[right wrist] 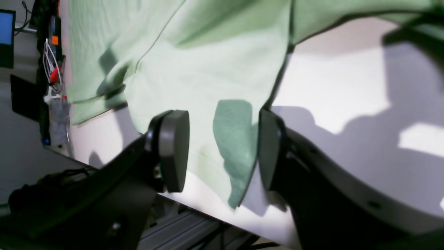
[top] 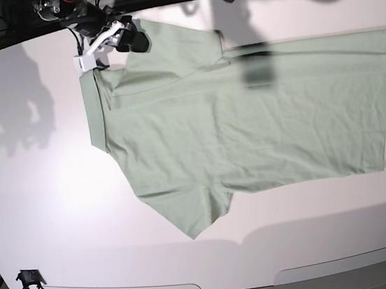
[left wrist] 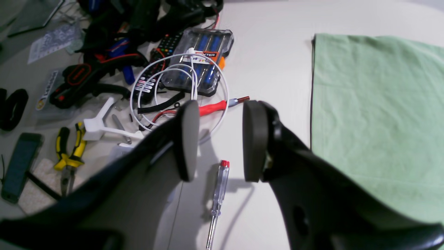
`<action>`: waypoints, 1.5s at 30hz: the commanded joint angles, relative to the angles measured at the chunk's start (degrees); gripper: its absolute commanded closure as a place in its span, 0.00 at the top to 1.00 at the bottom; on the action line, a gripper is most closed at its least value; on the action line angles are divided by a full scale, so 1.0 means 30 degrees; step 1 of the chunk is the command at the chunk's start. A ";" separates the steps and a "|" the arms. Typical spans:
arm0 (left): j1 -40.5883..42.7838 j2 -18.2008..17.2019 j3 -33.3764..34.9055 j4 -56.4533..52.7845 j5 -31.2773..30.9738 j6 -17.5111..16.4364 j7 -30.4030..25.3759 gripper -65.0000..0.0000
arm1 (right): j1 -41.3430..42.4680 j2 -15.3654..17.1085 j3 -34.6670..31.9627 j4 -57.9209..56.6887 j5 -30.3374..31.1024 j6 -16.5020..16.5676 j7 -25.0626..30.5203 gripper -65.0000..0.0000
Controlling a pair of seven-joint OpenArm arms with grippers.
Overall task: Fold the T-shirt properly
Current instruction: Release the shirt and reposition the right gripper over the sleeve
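The pale green T-shirt (top: 247, 124) lies spread flat on the white table (top: 57, 189), collar at the left and hem at the right. In the right wrist view my right gripper (right wrist: 223, 149) is open, its jaws on either side of a sleeve corner (right wrist: 236, 149) that lies near the table's edge. The cloth (right wrist: 208, 62) stretches away above it. In the left wrist view my left gripper (left wrist: 220, 140) is open and holds nothing, over bare table to the left of the shirt's straight edge (left wrist: 374, 104). A gripper shows at the top left of the base view.
Below the left gripper lies a clear screwdriver with a red cap (left wrist: 218, 194). Beyond it are a screwdriver case (left wrist: 201, 62), a white cable (left wrist: 223, 90), yellow pliers (left wrist: 71, 152), a phone (left wrist: 20, 165) and black tools. A gripper is at the shirt's upper sleeve.
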 commanded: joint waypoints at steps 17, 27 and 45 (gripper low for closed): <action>-0.0051 -0.0583 -0.0233 0.0306 -0.0313 0.0073 -0.0568 0.30 | 0.2943 0.0087 -0.0459 0.0291 0.2710 0.1596 -0.0444 0.00; -0.0051 -0.0583 -0.0233 0.0306 -0.0313 0.0073 -0.0568 0.30 | 0.7242 0.0087 -0.4444 0.0284 -0.4473 0.1348 0.3679 0.00; -0.0044 -0.0576 -0.0233 0.0306 -0.0532 0.0073 -0.0262 0.30 | 0.9049 -0.0488 -0.6251 0.0284 -0.8444 -0.0277 0.6237 0.43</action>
